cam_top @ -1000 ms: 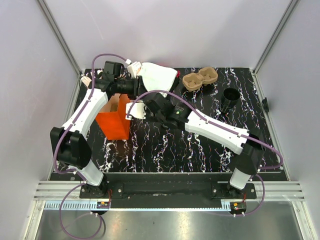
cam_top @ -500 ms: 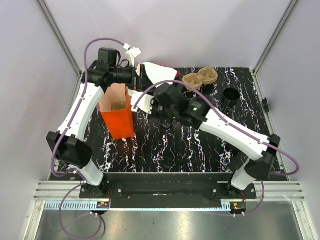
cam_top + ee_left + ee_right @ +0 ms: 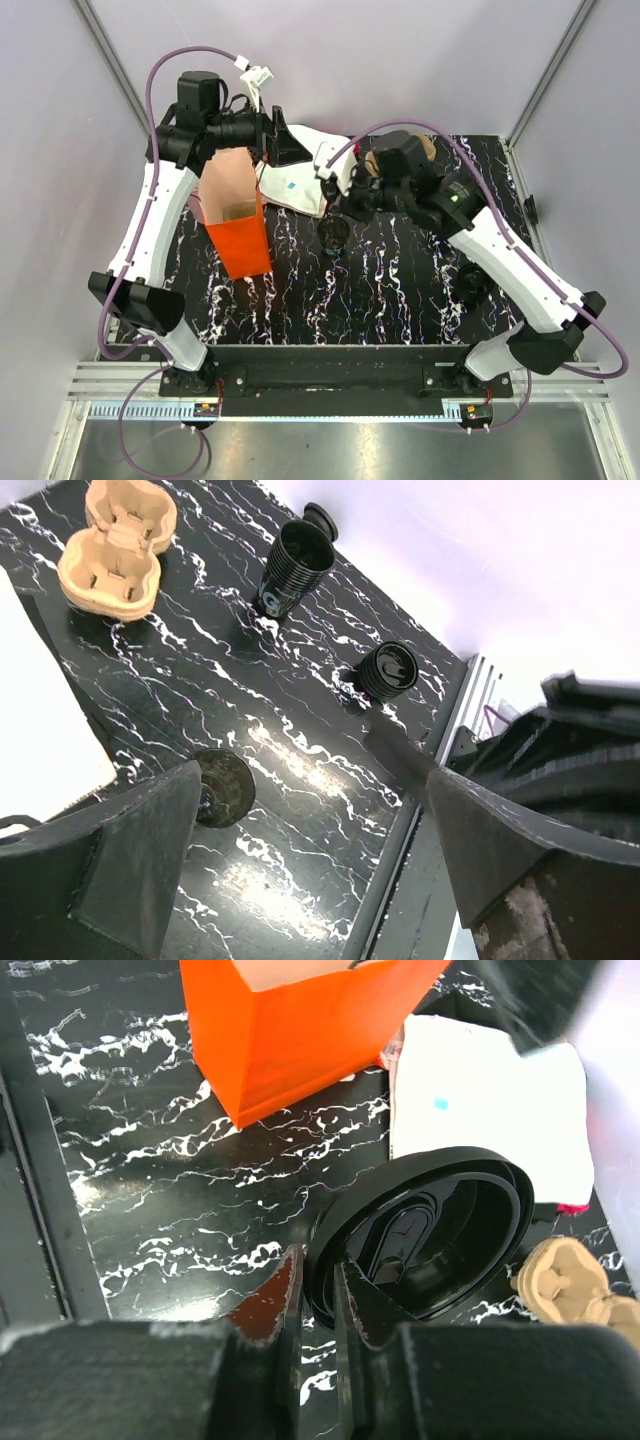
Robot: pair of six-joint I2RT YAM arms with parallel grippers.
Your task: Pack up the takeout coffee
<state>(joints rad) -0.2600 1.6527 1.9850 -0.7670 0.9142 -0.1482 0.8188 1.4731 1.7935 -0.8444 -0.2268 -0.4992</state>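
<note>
The takeout coffee, a small black round cup, stands on the table just right of the orange paper bag. In the right wrist view my right gripper is shut on a black round lid's rim, one finger outside and one inside. The lid is well clear of the table. My left gripper is raised behind the bag's open top and is open, holding nothing. Between its wide fingers I see the cup and bare table.
A white paper bag lies behind the orange one. The brown two-hollow tray sits at the back, mostly under my right wrist in the top view. A tall ribbed black cup and a lidded black cup stand on the right.
My left gripper opened, let go of the black lid and rose behind the orange bag. My right arm swung right, away from the bag, still shut. The bag now stands upright.
</note>
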